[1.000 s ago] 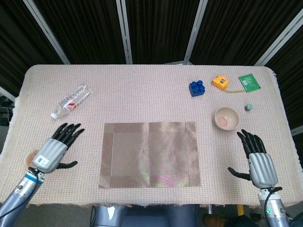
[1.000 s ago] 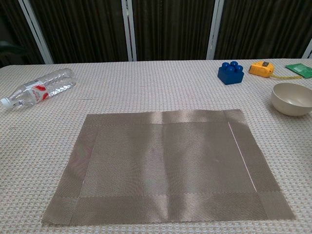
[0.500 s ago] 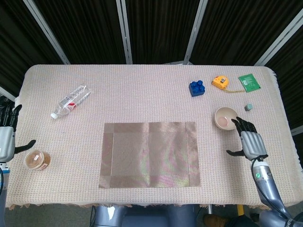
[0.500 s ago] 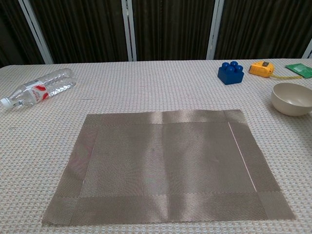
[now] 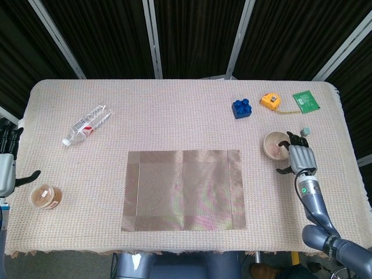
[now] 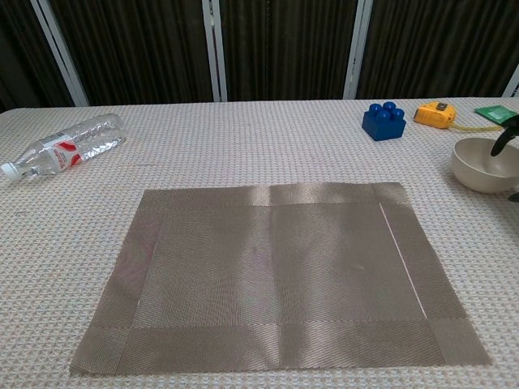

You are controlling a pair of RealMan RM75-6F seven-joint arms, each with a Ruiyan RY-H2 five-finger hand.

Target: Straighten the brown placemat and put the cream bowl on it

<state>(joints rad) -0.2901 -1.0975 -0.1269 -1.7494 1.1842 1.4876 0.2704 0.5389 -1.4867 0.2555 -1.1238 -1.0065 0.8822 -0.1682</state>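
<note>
One job left, I judge: placemat lies square, my right hand sits at the bowl, grip unclear; next lift it across.

A brown placemat lies flat on the table. A cream bowl stands at the far right, with dark fingers reaching over its rim. A plastic bottle lies on its side far left.
</note>
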